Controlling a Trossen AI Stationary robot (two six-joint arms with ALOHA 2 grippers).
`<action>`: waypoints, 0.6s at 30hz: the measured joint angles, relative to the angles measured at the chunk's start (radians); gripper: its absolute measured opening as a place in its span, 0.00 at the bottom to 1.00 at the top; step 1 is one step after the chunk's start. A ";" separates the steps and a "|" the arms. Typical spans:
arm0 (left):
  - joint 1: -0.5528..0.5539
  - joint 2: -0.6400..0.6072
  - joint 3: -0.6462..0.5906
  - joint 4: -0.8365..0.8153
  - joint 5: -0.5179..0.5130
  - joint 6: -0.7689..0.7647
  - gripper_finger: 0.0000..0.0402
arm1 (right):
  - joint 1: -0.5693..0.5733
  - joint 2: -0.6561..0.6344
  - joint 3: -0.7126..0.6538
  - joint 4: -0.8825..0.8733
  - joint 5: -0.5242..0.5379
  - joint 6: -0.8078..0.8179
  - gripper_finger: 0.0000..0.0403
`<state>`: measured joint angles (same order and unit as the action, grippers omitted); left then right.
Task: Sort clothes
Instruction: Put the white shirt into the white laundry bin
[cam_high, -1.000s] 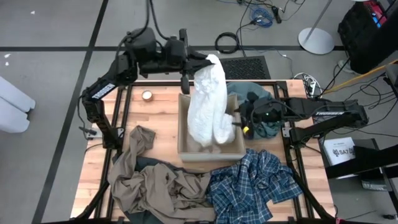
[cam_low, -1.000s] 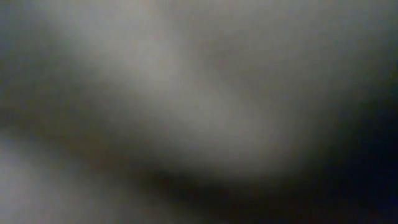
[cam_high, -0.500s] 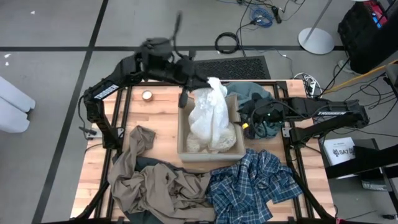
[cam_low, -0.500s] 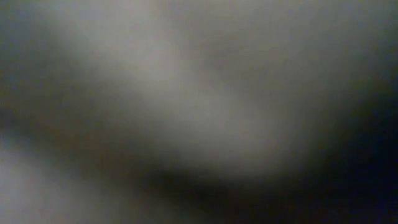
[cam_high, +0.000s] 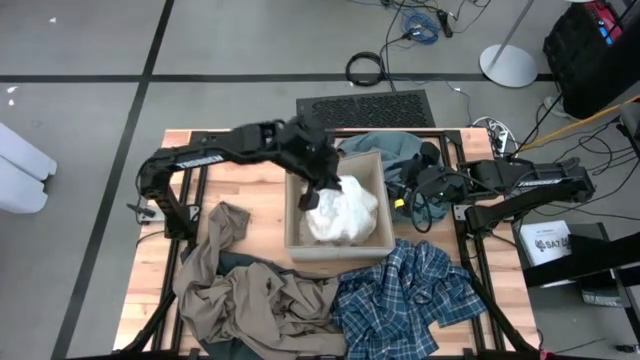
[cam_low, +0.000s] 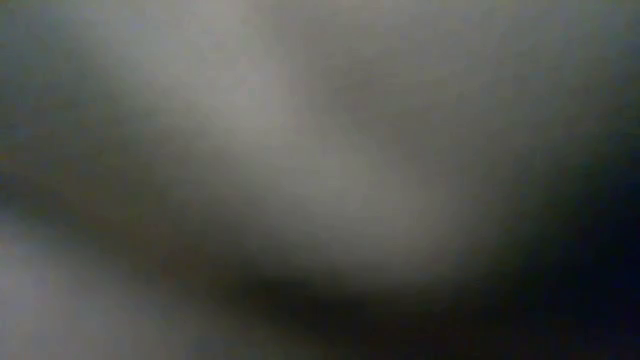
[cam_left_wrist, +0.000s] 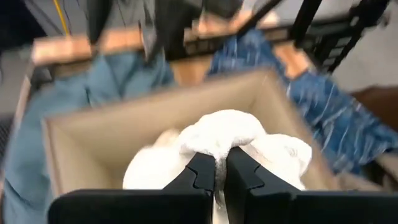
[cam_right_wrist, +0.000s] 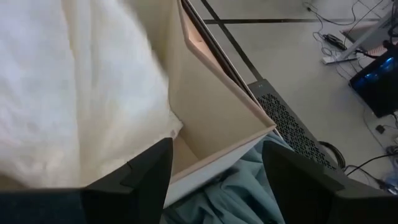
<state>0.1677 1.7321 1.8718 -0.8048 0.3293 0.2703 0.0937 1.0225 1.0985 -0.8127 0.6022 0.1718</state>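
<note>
— Clothes: where does the white garment (cam_high: 341, 210) lie?
— Bunched inside the cardboard box (cam_high: 294, 222), with the left gripper (cam_high: 322, 190) still above the box, fingers pinched together on a fold at its top.
— And the right gripper (cam_high: 398, 197)?
— Just beside the box's right wall, fingers spread apart, holding nothing, over the teal-grey garment (cam_high: 392, 148).
— The rest?
— Plaid shirt (cam_high: 405, 298) and tan garment (cam_high: 250, 290) lie on the table (cam_high: 250, 180) in front of the box.

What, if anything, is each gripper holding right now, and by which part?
The left gripper pinches a bunched fold on top of the white garment in the box. The right gripper is open, holding nothing.
</note>
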 joint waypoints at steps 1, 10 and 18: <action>0.000 0.000 -0.033 0.012 -0.003 -0.002 0.03 | 0.000 0.000 0.000 0.000 0.000 0.000 0.59; 0.014 0.000 -0.268 0.055 -0.183 -0.002 0.03 | 0.000 0.000 0.000 0.000 0.000 -0.010 0.59; 0.021 0.000 -0.346 0.018 -0.183 -0.002 0.09 | 0.000 0.000 0.000 0.011 0.000 -0.009 0.59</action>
<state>0.1883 1.7321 1.5253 -0.7865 0.1462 0.2687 0.0937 1.0225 1.0985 -0.8015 0.6018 0.1623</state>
